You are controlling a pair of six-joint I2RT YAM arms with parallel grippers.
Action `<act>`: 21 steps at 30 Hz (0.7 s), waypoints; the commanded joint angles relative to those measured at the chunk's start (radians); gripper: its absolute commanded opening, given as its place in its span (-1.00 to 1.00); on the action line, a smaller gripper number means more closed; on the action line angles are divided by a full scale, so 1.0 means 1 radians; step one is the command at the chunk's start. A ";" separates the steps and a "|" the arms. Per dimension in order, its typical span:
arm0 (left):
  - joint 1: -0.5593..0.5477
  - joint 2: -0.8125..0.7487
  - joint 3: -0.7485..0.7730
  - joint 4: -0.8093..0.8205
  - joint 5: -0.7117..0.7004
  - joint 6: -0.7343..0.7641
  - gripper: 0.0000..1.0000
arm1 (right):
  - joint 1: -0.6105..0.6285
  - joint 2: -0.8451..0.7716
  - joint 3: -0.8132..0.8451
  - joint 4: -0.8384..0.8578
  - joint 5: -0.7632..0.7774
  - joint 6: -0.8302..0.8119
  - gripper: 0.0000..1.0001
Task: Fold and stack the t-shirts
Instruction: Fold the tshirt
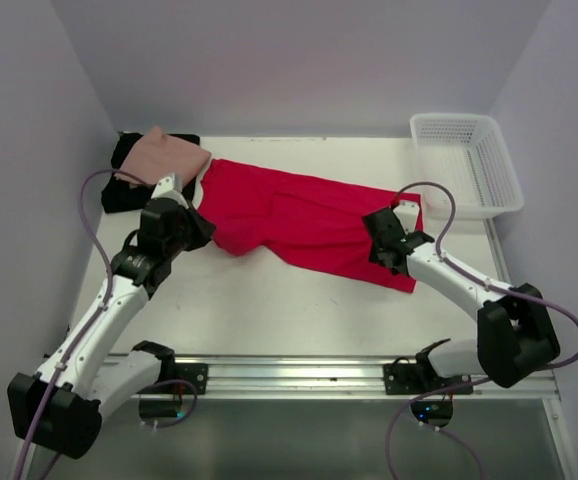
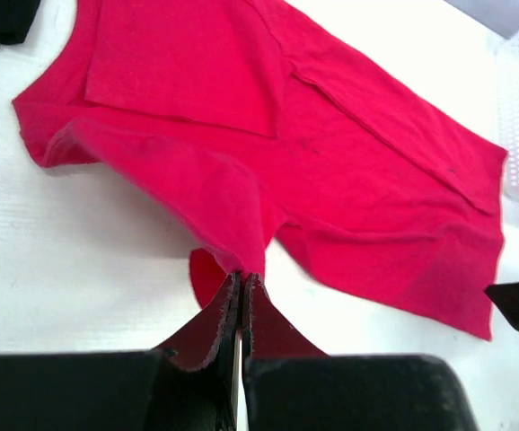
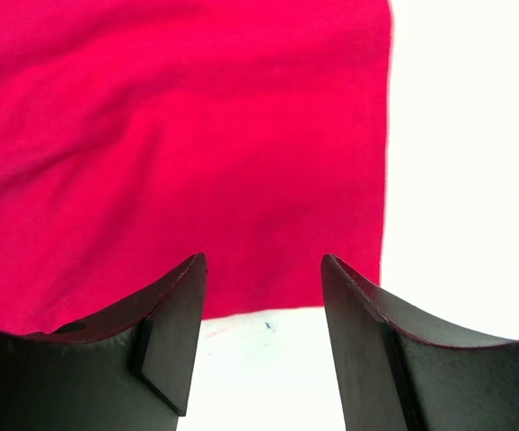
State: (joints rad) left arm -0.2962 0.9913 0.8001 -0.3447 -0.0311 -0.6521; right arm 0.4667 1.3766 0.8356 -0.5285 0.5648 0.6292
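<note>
A bright red t-shirt [image 1: 304, 220] lies spread across the middle of the table, folded partly over itself. My left gripper [image 1: 201, 228] sits at its left end, shut on a pinch of the red t-shirt [image 2: 241, 171] that rises to the fingertips; the left gripper [image 2: 241, 277] shows no gap. My right gripper [image 1: 381, 245] hovers over the shirt's right end with its jaws open and nothing between them; the right gripper [image 3: 264, 262] looks down on the red t-shirt [image 3: 179, 144] near its corner. A folded salmon-pink t-shirt [image 1: 171, 155] rests on a black t-shirt [image 1: 129, 185] at the back left.
A white lattice basket [image 1: 467, 165] stands at the back right corner. Purple cables loop from both arms. The metal rail [image 1: 299, 375] with the arm bases runs along the near edge. Grey walls enclose the table on three sides.
</note>
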 commanded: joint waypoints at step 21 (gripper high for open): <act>-0.004 -0.391 0.080 -0.431 0.045 -0.084 -1.00 | -0.031 -0.200 -0.211 -0.044 0.029 0.279 0.13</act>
State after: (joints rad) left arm -0.2970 0.6308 0.7990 -0.6987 0.0288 -0.7197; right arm 0.4423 1.2297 0.6220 -0.5667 0.5484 0.8505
